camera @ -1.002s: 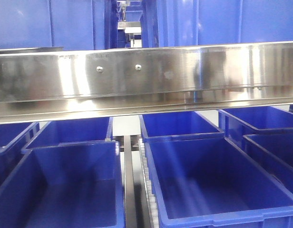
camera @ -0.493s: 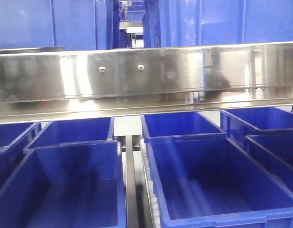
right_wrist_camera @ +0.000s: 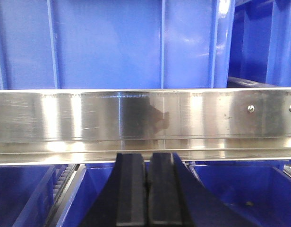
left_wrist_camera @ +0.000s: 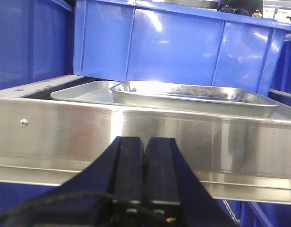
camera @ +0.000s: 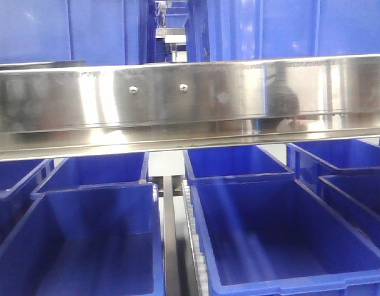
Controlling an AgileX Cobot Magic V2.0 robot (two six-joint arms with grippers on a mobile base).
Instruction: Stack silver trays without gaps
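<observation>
Two silver trays sit on the shelf behind the steel rail, seen from the left wrist. The nearer tray rides higher, its rim overlapping the flatter tray behind and to the left; both run long side to side, shiny, with rounded corners. A big blue bin stands close behind them, leaving a low gap above. The left gripper is pressed together, empty, below the rail. The right gripper is likewise closed, empty. Open blue bins lie beneath.
</observation>
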